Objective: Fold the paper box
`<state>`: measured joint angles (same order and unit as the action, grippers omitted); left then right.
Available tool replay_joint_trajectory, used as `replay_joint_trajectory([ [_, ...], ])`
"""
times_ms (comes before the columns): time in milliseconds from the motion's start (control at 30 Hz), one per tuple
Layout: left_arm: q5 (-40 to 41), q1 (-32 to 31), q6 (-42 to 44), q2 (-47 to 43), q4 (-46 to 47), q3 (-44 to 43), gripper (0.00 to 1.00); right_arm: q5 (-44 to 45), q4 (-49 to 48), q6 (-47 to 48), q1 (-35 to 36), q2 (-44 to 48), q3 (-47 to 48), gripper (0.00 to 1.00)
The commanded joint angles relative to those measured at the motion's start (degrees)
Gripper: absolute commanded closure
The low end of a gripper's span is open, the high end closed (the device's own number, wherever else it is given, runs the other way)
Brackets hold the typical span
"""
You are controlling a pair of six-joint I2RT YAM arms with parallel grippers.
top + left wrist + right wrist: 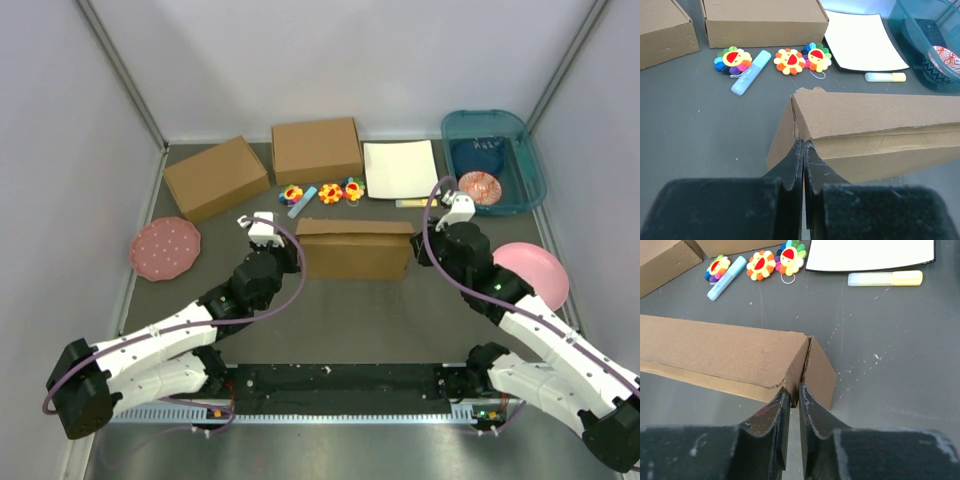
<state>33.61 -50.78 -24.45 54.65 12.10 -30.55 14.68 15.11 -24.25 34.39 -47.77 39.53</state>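
Note:
The paper box (355, 250) is a tall brown cardboard box standing in the middle of the table, its lid folded down. My left gripper (297, 253) is at its left end. In the left wrist view the jaws (803, 144) are pressed together on the thin cardboard edge at the box's left corner (875, 120). My right gripper (418, 250) is at its right end. In the right wrist view the fingers (794, 390) pinch the side wall at the box's right corner (720, 347).
Two other brown boxes (215, 177) (316, 150) and a white sheet (399, 168) lie behind. Flower toys (322, 192), a blue marker (301, 200) and a yellow highlighter (415, 203) lie between. A teal bin (530, 165) stands back right. Pink plates lie left (165, 248) and right (535, 270).

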Motion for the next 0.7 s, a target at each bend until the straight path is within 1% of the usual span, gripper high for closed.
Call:
replay_joint_trajectory([
  [0,-2.05,-0.37,-1.4,2.12,-6.12,2.68,1.0,-0.18,6.94,0.78,0.24,0.13,2.92,0.83],
  [67,-1.79,-0.37,-1.13,1.77,-6.12,2.25,1.0,0.26,7.03,1.39,0.32,-0.04,4.58,0.79],
  [267,-1.79,-0.37,-0.34,2.04,-6.38,1.28,1.0,2.02,6.6,3.24,0.32,-1.27,7.93,0.73],
  [367,-1.88,-0.37,-0.51,2.04,-6.82,1.28,1.0,2.2,6.07,3.77,0.32,-1.71,8.81,0.71],
  [567,-1.88,-0.37,-0.25,1.6,-7.17,1.19,1.0,2.99,5.01,4.65,0.24,-3.65,9.34,0.71],
  [633,-1.79,-0.37,-0.16,1.42,-7.44,0.93,1.0,2.99,4.75,4.65,0.24,-4.0,9.08,0.73],
  [667,-1.96,-0.28,0.01,1.42,-7.53,0.93,1.0,3.16,4.23,4.65,0.32,-4.09,9.08,0.76],
])
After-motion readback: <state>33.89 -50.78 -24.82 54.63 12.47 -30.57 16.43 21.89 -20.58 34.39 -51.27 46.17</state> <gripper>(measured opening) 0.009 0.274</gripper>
